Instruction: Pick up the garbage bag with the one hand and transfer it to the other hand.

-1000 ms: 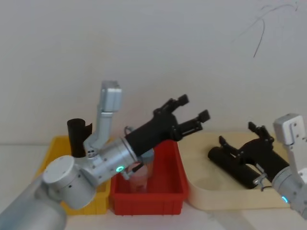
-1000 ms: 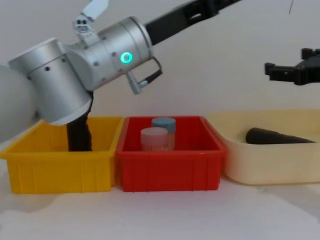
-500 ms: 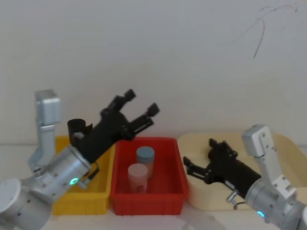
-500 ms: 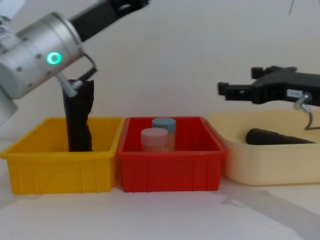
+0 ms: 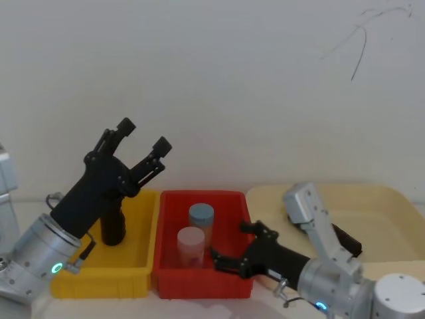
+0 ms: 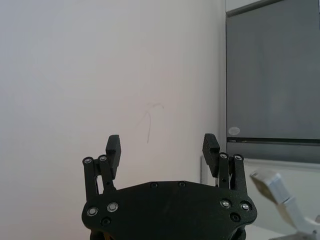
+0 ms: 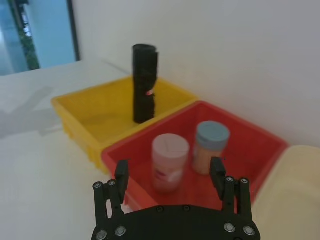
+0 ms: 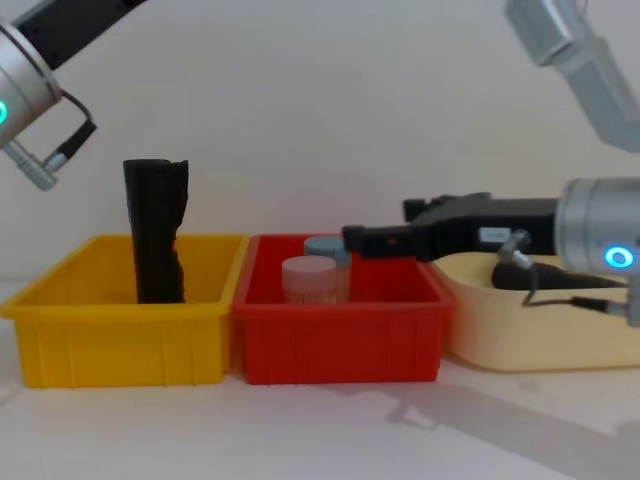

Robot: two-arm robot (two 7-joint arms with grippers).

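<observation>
Two claws are mine, both spread wide and holding nothing. My left gripper (image 5: 143, 135) is raised above the yellow bin (image 5: 99, 282), where a notched black roll (image 8: 155, 235) stands upright. My right gripper (image 5: 229, 242) hangs over the red bin (image 5: 199, 282), near two jars (image 5: 191, 242). The garbage bag (image 5: 346, 240) lies in the beige tray (image 5: 332, 189), to the right of this claw and well apart from it, partly hidden behind my right arm.

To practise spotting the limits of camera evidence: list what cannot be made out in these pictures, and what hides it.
Garbage bag: head view, the right arm covers all but one end in the cream tray.
Notched black roll: head view, the open left gripper hides its top.
Left gripper: chest view, cut off by the top edge.
Pink-lidded jar: right wrist view, label print too small to read.
</observation>
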